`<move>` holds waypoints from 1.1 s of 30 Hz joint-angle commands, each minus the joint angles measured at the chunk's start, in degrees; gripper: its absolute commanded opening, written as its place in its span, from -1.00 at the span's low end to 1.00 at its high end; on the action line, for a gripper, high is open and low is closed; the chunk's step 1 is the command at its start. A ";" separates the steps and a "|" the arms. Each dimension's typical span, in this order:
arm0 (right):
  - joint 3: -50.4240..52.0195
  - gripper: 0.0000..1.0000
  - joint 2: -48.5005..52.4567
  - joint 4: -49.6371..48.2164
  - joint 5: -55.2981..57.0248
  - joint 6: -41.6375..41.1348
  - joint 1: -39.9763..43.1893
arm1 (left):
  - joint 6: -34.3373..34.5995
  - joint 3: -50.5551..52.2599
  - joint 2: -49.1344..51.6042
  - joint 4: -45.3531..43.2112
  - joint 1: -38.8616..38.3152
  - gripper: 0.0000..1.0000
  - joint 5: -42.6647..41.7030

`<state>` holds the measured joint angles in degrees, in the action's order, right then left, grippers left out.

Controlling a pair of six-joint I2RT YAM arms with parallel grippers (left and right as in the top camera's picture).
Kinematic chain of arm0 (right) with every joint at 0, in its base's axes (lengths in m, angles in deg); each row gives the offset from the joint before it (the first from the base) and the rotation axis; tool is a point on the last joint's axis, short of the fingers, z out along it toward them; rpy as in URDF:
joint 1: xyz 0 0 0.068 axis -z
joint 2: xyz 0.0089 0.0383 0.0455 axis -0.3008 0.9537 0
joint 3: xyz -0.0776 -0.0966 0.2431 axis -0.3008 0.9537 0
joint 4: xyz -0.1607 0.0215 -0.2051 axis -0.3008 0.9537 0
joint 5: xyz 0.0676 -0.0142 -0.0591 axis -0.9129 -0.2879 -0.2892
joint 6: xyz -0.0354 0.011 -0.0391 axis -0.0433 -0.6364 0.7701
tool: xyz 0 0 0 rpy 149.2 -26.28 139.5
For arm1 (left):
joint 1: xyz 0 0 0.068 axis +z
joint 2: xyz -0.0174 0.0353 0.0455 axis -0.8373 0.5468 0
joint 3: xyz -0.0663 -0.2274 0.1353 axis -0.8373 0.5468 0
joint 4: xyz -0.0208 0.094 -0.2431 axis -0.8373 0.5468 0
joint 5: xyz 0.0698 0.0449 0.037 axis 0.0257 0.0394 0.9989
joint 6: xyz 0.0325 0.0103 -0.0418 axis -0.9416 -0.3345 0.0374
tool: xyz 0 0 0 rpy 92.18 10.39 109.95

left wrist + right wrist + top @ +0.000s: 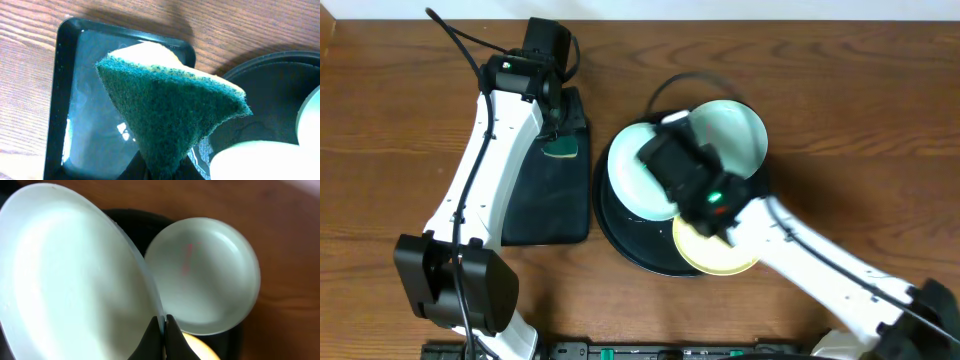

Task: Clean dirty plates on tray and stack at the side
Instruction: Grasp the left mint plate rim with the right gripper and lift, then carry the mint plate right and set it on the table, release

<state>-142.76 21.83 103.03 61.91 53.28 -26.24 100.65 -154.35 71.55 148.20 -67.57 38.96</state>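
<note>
Gripping mint plate [75, 280] w/ R end effector [161, 330]; L [558, 132] prob. holds sponge [170, 110].

Bare wooden table [850, 130] lies open at three o'clock of the round tray [630, 250]; at nine o'clock the rectangular tray [545, 200] and left arm [500, 140] block passage.

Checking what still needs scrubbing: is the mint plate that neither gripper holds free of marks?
No, a reddish streak runs across the inside of that mint plate in the right wrist view.
</note>
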 commanded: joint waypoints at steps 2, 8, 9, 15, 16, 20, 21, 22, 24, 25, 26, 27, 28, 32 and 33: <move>-0.81 -0.98 -5.99 -0.13 -25.09 -1.90 9.90 | -0.72 -0.83 -0.37 0.09 0.04 -0.85 0.50; -0.81 -0.98 -11.23 3.34 -41.88 -3.78 28.35 | -0.72 -0.83 -0.37 0.11 0.04 -0.85 0.50; -0.81 -0.98 -11.96 4.83 -42.80 -3.78 31.69 | -0.74 -0.83 -0.37 0.13 0.04 -0.85 0.50; -0.79 -0.98 -13.57 13.77 -42.53 -1.60 50.53 | -0.72 -0.83 -0.33 0.11 0.04 -0.85 0.50; -0.79 -0.98 -13.38 14.91 -41.07 -1.03 53.09 | -0.72 -0.83 -0.28 0.11 0.04 -0.85 0.50; -0.72 -0.98 -12.02 17.94 -34.29 -0.52 61.59 | -0.72 -0.83 -0.13 0.11 0.04 -0.85 0.50; -0.68 -0.98 -11.47 18.38 -33.83 -0.50 63.71 | -0.72 -0.81 -0.13 0.11 0.04 -0.85 0.50; -0.61 -0.98 -10.88 18.51 -33.86 -0.17 65.24 | -0.72 -0.83 -0.13 0.11 0.04 -0.85 0.50; -0.17 -0.98 -9.53 18.27 -33.83 1.03 68.32 | -0.72 -0.81 -0.13 0.11 0.04 -0.85 0.50; 0.13 -0.98 -8.87 18.14 -33.64 1.25 69.46 | -0.72 -0.81 -0.11 0.11 0.04 -0.85 0.50; 0.50 -0.98 -8.09 17.94 -33.18 1.40 70.60 | -0.72 -0.81 -0.11 0.13 0.04 -0.85 0.50; 0.83 -0.98 -7.41 17.75 -32.72 1.55 71.36 | -0.72 -0.81 -0.11 0.13 0.04 -0.85 0.50; 1.14 -0.98 -6.64 17.53 -32.15 1.66 72.04 | -0.72 -0.81 -0.11 0.13 0.04 -0.85 0.50; 3.23 -0.97 -3.13 15.10 -31.15 1.64 73.37 | -0.72 -0.81 -0.11 0.13 0.04 -0.85 0.50; 3.80 -0.98 -2.36 14.43 -31.04 1.64 73.40 | -0.72 -0.81 -0.11 0.11 0.04 -0.85 0.50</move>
<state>-140.71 17.33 118.57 29.91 53.80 46.61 100.65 -154.35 71.55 148.20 -67.57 38.96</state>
